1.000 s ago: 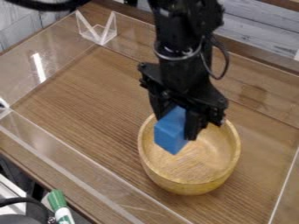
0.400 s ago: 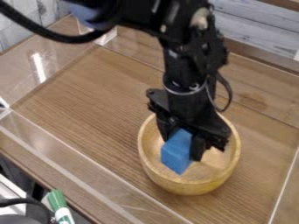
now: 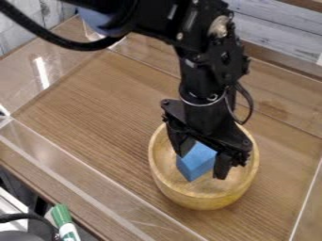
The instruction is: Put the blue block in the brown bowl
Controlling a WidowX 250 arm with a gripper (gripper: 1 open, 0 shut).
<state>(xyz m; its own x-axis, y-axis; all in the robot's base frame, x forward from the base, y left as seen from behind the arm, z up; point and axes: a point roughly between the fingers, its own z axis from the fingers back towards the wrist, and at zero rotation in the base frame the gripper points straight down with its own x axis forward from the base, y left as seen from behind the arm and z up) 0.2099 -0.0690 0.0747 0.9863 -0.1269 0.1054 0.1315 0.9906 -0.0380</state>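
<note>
One view only: a wood-grain table (image 3: 88, 108) ringed by clear acrylic walls, with pale panelling behind. The black gripper (image 3: 206, 160) points straight down into the brown bowl (image 3: 247, 184). The blue block (image 3: 195, 161) sits inside the bowl between the fingers, tilted, long axis roughly upright. Whether the fingers clamp it or stand loose, I cannot tell.

The bowl (image 3: 205, 179) sits on the table (image 3: 101, 104) at lower right of the frame. The block (image 3: 194, 162) is inside it, between the fingers of the gripper (image 3: 201, 160), which reaches down into the bowl from above. A marker (image 3: 59, 224) lies at the lower left edge.
</note>
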